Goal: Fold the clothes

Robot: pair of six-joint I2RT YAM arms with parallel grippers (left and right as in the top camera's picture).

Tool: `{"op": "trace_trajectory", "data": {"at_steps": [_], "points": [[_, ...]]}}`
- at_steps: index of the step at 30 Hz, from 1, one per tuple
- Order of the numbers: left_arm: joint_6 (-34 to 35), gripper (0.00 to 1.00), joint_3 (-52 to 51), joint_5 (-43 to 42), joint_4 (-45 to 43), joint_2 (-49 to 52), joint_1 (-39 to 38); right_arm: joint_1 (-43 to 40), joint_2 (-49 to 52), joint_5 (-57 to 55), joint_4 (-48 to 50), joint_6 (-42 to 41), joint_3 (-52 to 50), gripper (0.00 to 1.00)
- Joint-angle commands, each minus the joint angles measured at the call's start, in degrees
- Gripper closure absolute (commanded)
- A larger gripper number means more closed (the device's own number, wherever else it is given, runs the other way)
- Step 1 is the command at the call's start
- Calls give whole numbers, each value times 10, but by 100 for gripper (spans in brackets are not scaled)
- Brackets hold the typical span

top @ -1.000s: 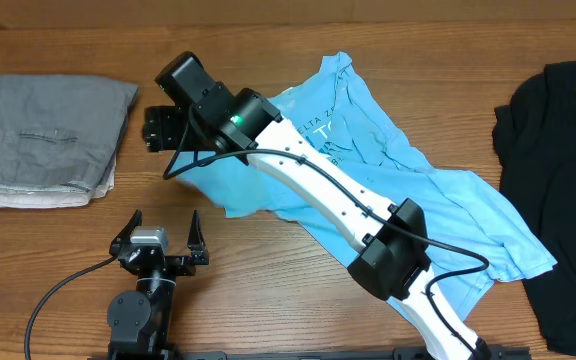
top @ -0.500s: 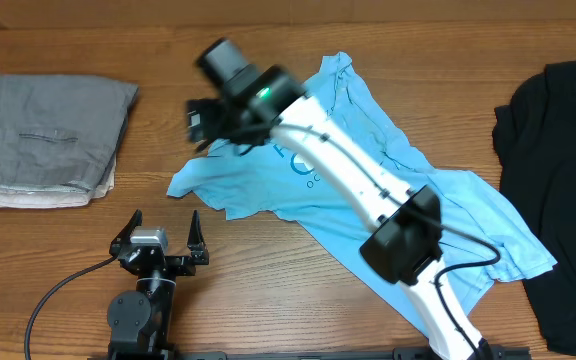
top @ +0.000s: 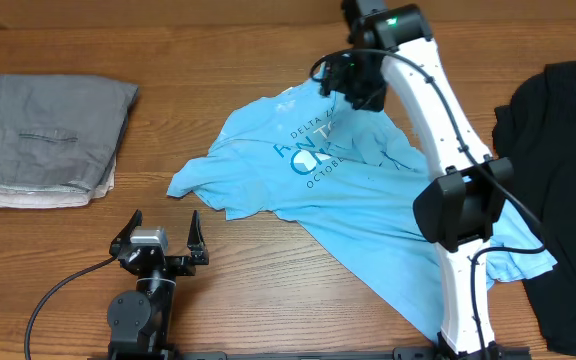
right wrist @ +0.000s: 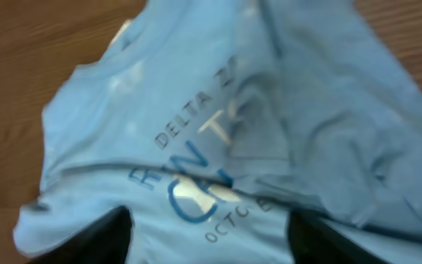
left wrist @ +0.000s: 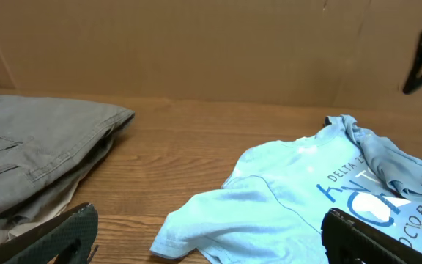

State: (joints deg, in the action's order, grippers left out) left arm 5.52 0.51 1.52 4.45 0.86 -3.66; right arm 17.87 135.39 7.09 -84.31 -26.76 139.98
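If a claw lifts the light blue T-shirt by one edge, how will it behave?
Probably floppy: the T-shirt lies wrinkled and bunched in places. Likely light: the thin cloth hugs the table. Pushed, it would probably rumple rather than slide whole.

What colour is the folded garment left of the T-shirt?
Grey; the folded garment shows best in the overhead view.

The right arm [top: 438, 110] had white link shells between bulky black joint housings, a small green light [top: 389, 18] near its wrist, and thin black cabling [top: 318, 67]. The left arm [top: 140, 310] was all black, with a silver block [top: 148, 238] behind the left gripper [top: 165, 220] and its angular black fingers [top: 196, 240], and a black cable [top: 53, 288] ran from it.
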Motion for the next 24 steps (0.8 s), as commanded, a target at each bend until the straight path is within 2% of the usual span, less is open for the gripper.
{"op": "trace_trajectory", "data": {"at_steps": [1,5,11,17,24], "points": [[-13,0,-2,-5,-2,-5,1,2,-23,-26,0,9,3,34],[-13,0,-2,-5,-2,-5,1,5,-23,-26,12,8,-31,46],[-13,0,-2,-5,-2,-5,1,8,-23,-84,70,-13,-146,48],[-13,0,-2,-5,-2,-5,1,7,-23,-83,160,-13,-260,62],[-13,0,-2,-5,-2,-5,1,7,-23,-59,209,-13,-303,63]]}}
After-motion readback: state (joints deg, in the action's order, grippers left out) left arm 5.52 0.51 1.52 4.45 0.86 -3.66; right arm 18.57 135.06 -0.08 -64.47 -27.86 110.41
